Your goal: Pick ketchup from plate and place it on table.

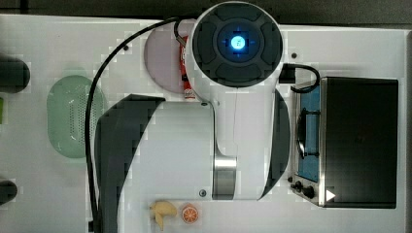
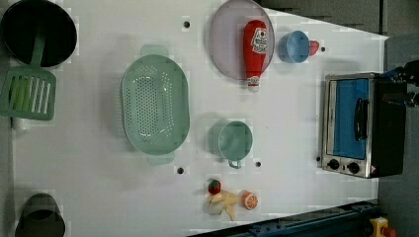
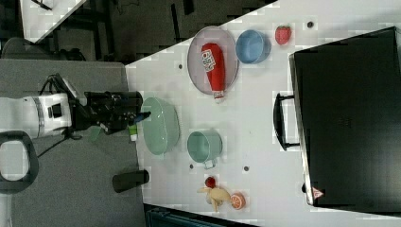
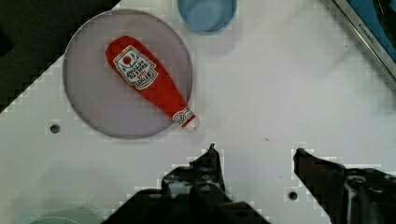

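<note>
A: How do the black fingers (image 4: 215, 163) of the gripper (image 4: 256, 151) stand?

B: Wide apart and empty, above bare white table (image 4: 289, 93), so the approach has not begun.

A: And the slim red ketchup bottle (image 4: 149, 84)?

B: It lies flat on the pale mauve-grey round plate (image 4: 88, 98), its white cap poking over the rim.

A: Anything crowding it?

B: A small blue bowl (image 4: 206, 14) sits just beside the plate; the green perforated strainer (image 2: 155, 104) and mint cup (image 2: 235, 141) lie well apart. Nothing blocks the bottle.
</note>
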